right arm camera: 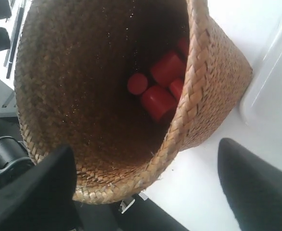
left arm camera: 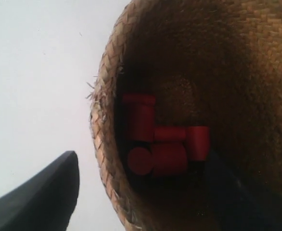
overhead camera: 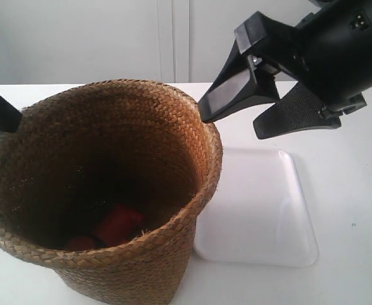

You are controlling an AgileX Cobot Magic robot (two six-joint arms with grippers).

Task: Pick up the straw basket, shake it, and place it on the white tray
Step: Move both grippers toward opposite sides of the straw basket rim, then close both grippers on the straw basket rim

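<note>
One straw basket [overhead camera: 78, 146] stands upright on the table [overhead camera: 351, 254], long axis vertical, mouth up, just beside the one white tray [overhead camera: 256, 210]. Inside lie perhaps five red cylinders [right arm camera: 158, 101]. The right gripper [overhead camera: 230, 126] gapes wide, empty, astride the rim. The left gripper [left arm camera: 141, 159] grips nothing.

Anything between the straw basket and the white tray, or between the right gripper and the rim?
Nothing visible. The white tray lies bare beside the straw basket; the open right gripper hangs over it, only air between.
</note>
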